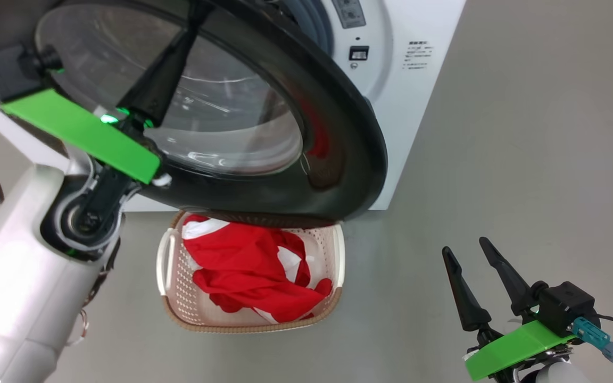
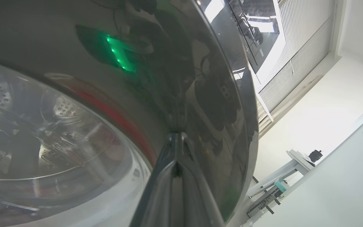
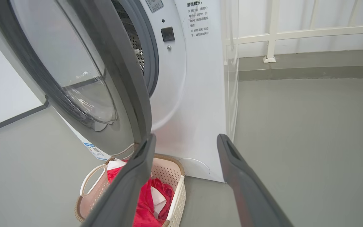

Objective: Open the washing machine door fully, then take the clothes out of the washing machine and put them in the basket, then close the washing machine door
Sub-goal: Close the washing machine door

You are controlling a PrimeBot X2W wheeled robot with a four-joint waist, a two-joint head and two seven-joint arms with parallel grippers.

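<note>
Your left gripper (image 2: 176,138) clenched, nothing held, tips against glossy black rim of washing machine door (image 1: 338,133). Door stands ajar, swung out from washing machine (image 1: 407,106), lower edge overhanging basket (image 1: 176,276). Basket on floor (image 1: 498,159) at machine's foot; red-and-white clothes (image 1: 242,271) heaped inside. Your right gripper (image 1: 465,246) released, empty, well above floor, well apart from basket.
</note>
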